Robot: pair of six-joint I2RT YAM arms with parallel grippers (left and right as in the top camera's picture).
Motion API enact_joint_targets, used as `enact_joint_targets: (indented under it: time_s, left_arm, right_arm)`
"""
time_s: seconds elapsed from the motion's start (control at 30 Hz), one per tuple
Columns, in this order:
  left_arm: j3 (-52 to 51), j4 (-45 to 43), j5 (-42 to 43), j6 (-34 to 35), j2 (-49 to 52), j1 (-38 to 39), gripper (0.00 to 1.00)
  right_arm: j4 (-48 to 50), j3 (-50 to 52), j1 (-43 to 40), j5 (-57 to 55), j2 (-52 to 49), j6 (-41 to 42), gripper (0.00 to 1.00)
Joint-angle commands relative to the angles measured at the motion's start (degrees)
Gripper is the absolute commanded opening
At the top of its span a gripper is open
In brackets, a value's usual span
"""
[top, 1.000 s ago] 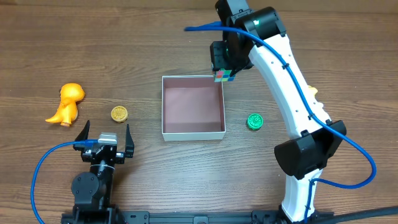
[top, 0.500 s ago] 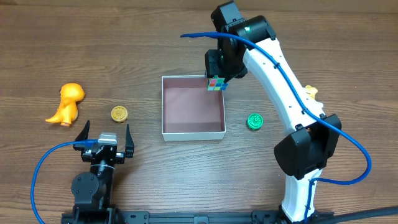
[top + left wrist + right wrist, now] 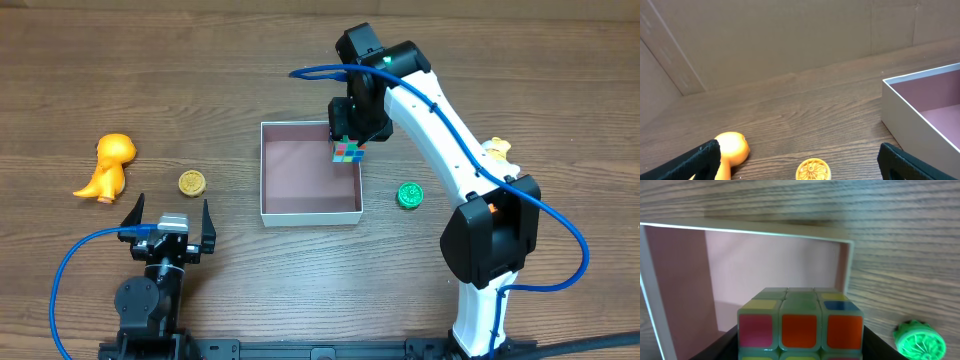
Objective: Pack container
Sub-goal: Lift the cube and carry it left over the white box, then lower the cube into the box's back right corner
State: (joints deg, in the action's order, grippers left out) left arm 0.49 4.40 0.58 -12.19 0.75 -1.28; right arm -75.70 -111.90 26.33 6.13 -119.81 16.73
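Observation:
The container [image 3: 310, 213] is a square white-walled box with a pink-brown inside, at mid table. My right gripper [image 3: 350, 138] is shut on a colourful puzzle cube [image 3: 348, 151] and holds it above the container's far right corner. In the right wrist view the cube [image 3: 800, 327] fills the space between the dark jaws, with the container's wall [image 3: 650, 280] and floor behind it. My left gripper [image 3: 167, 225] stands open near the front left, holding nothing. Its wrist view shows the container's side wall [image 3: 900, 115] at the right.
An orange dinosaur toy [image 3: 106, 166] and a yellow disc [image 3: 192, 183] lie left of the container. A green disc [image 3: 409, 194] lies to its right. A small yellow object [image 3: 499, 148] peeks out behind the right arm. The yellow disc [image 3: 813, 170] sits just ahead of the left fingers.
The right arm has carried the cube leftward and nearer, from beyond the container's far right corner to above its inside. The left arm has not moved.

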Motion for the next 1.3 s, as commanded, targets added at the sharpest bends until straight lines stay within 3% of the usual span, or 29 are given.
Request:
enact_joint_targets:
  time_s: [0.0,0.4,0.97,1.03,1.07,1.27]
  left_arm:
    - [-0.2,0.0,-0.6,0.6,-0.1,-0.6,1.0]
    - [-0.2,0.0,-0.6,0.6,-0.1,-0.6,1.0]
    - [-0.2,0.0,-0.6,0.6,-0.1,-0.6,1.0]
    - [-0.2,0.0,-0.6,0.6,-0.1,-0.6,1.0]
    - [-0.2,0.0,-0.6,0.6,-0.1,-0.6,1.0]
    - [-0.2,0.0,-0.6,0.6,-0.1,-0.6,1.0]
  right_arm:
    - [0.9,0.1,2.2,0.6,0.2,0.5,0.47]
    - [2.4,0.2,4.7,-7.0,0.2,1.6,0.47]
    - [9.9,6.3,4.7,-8.5,0.2,3.3,0.47]
    - [10.5,6.5,4.7,-9.7,0.2,3.3,0.47]
    - [11.0,6.8,4.7,-10.4,0.2,3.3,0.52]
    - [13.4,9.7,4.7,-11.0,0.2,3.5,0.53]
